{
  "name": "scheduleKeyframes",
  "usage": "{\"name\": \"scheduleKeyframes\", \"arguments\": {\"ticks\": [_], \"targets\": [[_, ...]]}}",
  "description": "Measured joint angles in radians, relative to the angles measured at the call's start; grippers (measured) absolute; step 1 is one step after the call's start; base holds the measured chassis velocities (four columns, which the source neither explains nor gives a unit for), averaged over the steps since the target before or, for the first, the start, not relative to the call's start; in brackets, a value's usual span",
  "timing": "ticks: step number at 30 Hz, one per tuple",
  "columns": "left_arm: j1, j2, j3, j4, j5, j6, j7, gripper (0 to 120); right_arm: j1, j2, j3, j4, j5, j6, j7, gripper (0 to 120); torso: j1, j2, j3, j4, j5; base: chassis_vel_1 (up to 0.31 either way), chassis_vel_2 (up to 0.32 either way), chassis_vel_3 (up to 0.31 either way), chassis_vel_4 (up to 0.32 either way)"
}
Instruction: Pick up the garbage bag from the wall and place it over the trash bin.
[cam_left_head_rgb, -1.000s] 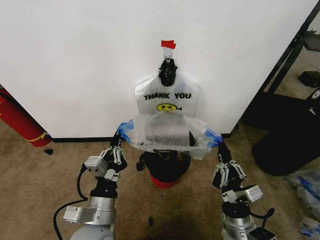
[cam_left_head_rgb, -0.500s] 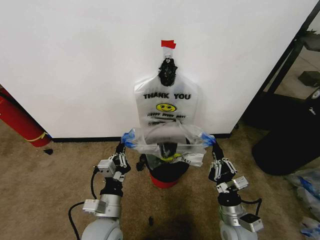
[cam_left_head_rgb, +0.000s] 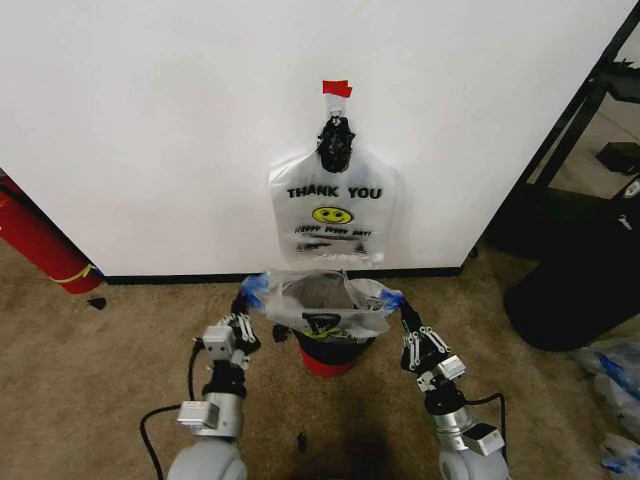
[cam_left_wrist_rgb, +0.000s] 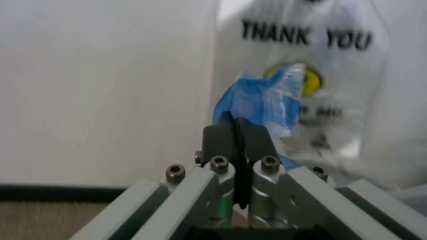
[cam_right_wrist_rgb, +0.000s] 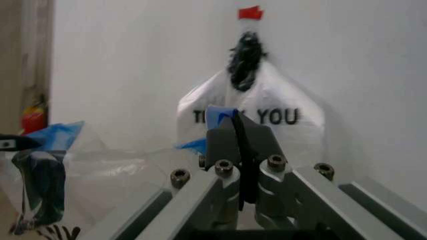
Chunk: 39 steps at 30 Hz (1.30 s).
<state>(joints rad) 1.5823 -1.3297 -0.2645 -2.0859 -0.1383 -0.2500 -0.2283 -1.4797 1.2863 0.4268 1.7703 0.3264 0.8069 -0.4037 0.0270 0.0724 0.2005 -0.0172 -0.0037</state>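
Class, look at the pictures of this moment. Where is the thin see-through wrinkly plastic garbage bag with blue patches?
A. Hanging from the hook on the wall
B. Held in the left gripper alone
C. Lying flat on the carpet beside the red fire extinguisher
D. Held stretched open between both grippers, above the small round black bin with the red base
D: the thin see-through wrinkly plastic garbage bag is spread between the left gripper and right gripper, each shut on a blue patch, directly over the small round black trash bin with the red base.

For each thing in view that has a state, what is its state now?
garbage bag: mouth stretched open, draped over the bin
trash bin: upright, top covered by the bag
left gripper: shut on a blue bag patch
right gripper: shut on the opposite patch
THANK YOU bag: hanging on the wall
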Motion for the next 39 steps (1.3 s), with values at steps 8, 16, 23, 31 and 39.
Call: {"name": "scheduleKeyframes", "arguments": {"ticks": [8,16,23,31,39], "targets": [[0.032,0.027,0.045,0.059,0.039,-0.021,-0.006,0,-0.005,-0.086,0.163,-0.108,0.111,-0.022,-0.404,0,0.000,0.000,0.000,-0.0001,0.0000,0.000,0.000,0.000,0.000],[0.070,0.052,0.036,0.065,0.108,-0.008,-0.046,0,-0.011,-0.088,0.216,-0.215,0.127,-0.025,-0.515,0,0.000,0.000,0.000,-0.0001,0.0001,0.000,0.000,0.000,0.000],[0.079,0.056,0.028,0.149,0.159,-0.021,-0.055,0,0.032,-0.062,0.199,-0.378,0.137,0.015,-0.524,0,0.000,0.000,0.000,0.0000,0.0001,0.000,0.000,0.000,0.000],[0.039,0.039,0.052,0.247,0.187,-0.039,-0.049,0,0.083,-0.011,0.172,-0.456,0.127,0.015,-0.518,0,0.000,0.000,0.000,0.0000,0.0000,0.000,0.000,0.000,0.000],[-0.074,0.031,0.052,0.329,0.178,-0.001,-0.037,0,0.154,0.018,0.139,-0.516,0.123,0.016,-0.334,0,0.000,0.000,0.000,-0.0001,-0.0001,0.000,0.000,0.000,0.000]]}}
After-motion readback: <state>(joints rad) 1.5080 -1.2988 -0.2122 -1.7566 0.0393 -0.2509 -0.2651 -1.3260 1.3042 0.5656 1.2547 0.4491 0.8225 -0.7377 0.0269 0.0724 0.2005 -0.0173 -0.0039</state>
